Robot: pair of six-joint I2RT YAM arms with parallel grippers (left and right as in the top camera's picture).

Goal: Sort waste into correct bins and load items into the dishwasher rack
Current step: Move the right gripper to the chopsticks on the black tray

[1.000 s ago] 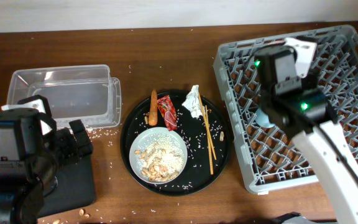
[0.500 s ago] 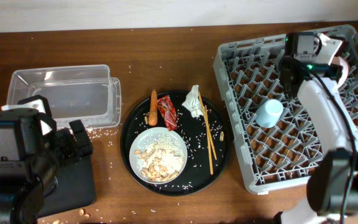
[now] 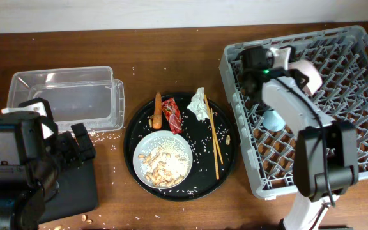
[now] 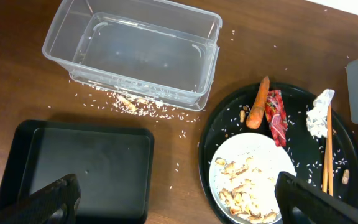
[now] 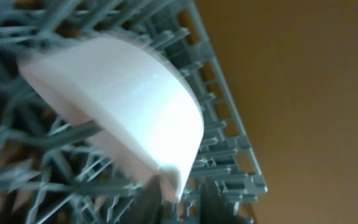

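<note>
Wooden table (image 3: 171,57), crowded.
There's the clear tub (image 3: 62,102) and flat black tray (image 4: 79,162) left, round black tray (image 3: 200,176) centre, grey rack (image 3: 337,147) right, rice grains (image 4: 135,106) beside the tub.

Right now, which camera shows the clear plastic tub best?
The left wrist view: nearly the whole tub shows, uncovered. Overhead, the left arm hides one corner. The right wrist view misses it.

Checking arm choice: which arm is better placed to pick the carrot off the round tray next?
Left. The left claw hangs open near the tub, with the carrot close by; the right claw grips the bowl over the rack.
</note>
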